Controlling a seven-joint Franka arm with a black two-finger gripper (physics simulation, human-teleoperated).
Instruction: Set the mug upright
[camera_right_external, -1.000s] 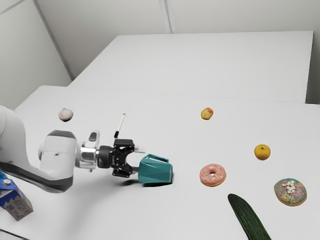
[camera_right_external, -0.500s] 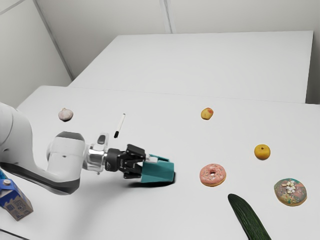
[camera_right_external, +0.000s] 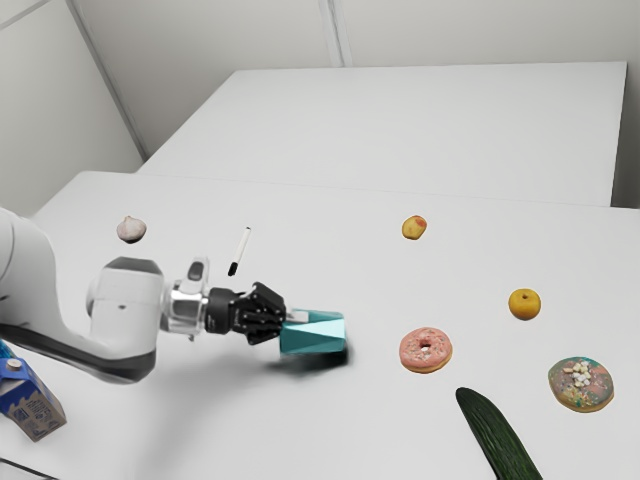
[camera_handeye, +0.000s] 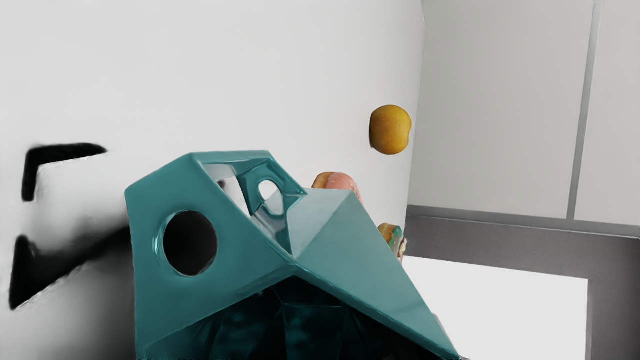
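In the exterior view my gripper is shut on the teal mug at the end nearest the hand. The mug lies tilted on its side, slightly off the table, with a shadow beneath it. Seen from the hand, the faceted mug is very close, its dark hollow facing the camera and its pierced, angular part turned outward. The mug hides the fingertips there.
Beyond the mug, toward the exterior view's right, are a pink donut, a decorated donut, a cucumber and an orange fruit. A marker, garlic, peach and carton lie around.
The gripper has closed from its open stance onto the mug. The mug has turned and risen a little from the table, and its shadow has separated from it.
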